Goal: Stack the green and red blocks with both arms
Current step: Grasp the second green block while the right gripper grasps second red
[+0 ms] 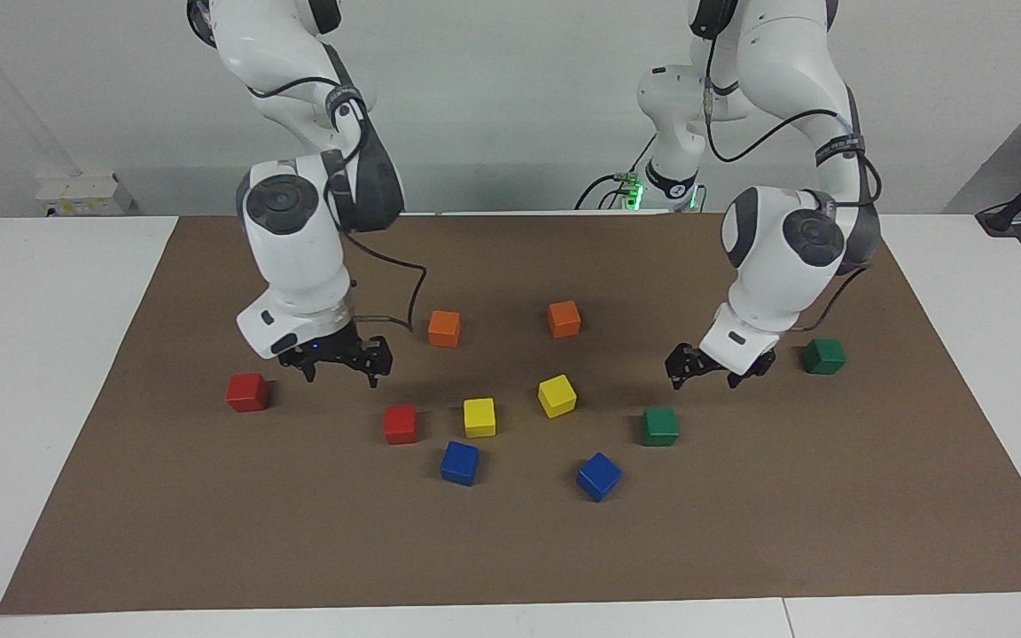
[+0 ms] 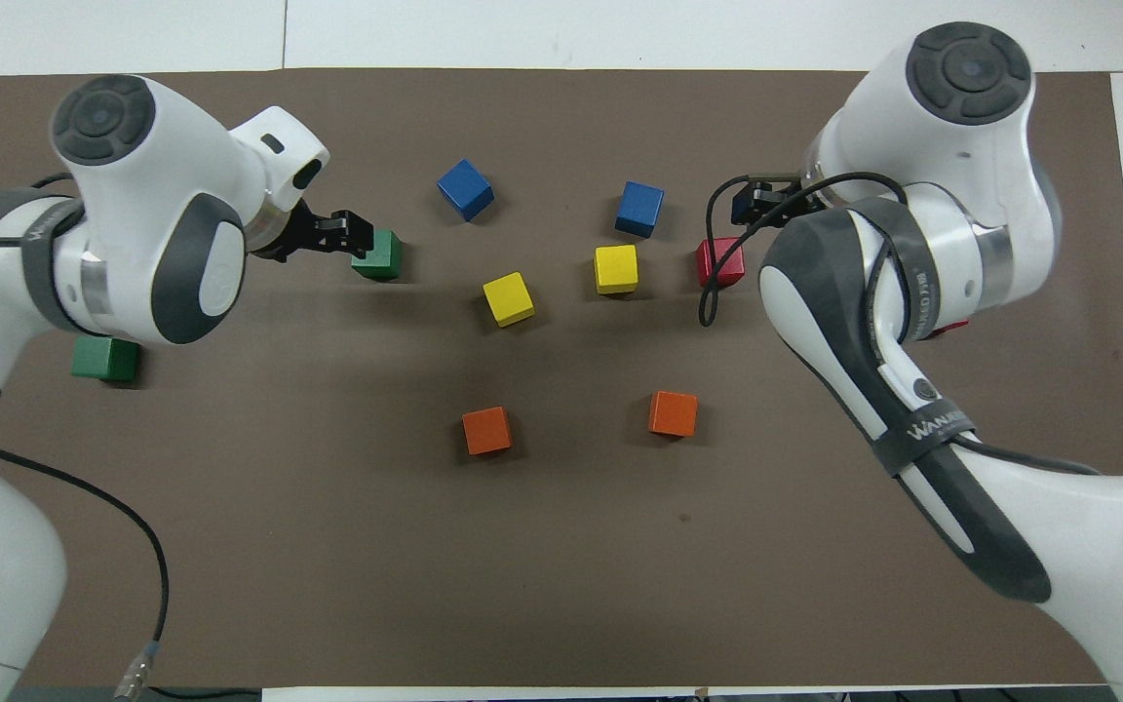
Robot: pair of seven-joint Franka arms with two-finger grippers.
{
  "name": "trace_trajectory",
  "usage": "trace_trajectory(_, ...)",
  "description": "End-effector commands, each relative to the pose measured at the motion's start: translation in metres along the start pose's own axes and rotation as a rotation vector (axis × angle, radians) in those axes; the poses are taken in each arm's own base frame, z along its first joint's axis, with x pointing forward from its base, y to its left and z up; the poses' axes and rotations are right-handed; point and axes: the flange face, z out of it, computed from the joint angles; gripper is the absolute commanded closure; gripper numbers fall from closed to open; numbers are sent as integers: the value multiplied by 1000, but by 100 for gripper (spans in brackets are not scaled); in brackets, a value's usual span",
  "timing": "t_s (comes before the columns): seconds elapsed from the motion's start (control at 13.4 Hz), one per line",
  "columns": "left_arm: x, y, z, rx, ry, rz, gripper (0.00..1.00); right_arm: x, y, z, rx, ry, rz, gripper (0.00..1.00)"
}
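Hovering: left pincer open, empty, over green block | right pincer open, empty, near red block

Overhead: the outer red block at the right arm's end of the tabletop is almost wholly covered by the right arm; only a sliver shows at the arm's edge. The facing view shows this block whole.

Overhead: the outer green block has its upper edge tucked under the left arm.

Overhead: the right gripper is partly masked by its black cable.

Facing: both arms are cut off by the top edge. The right arm's base is hidden by its own links.
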Motion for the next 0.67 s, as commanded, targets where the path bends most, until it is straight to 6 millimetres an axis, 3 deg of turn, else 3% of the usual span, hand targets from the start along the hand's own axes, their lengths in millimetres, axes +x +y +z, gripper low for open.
trace_trajectory(0.0, 14, 10, 24, 4, 27, 2, 0, 25, -24, 16, 11, 22, 46, 0)
trace_trajectory(0.15, 14, 25, 41, 9, 41, 15, 0, 30, -33, 29, 36, 50, 68, 0)
trace_trajectory(0.37, 14, 22, 56, 45, 45, 42, 0, 31, -34, 36, 60, 57, 143, 0)
trace_trajectory(0.6, 11, 19, 73, 43, 55, 40, 0, 20, -31, 65, 39, 33, 151, 0)
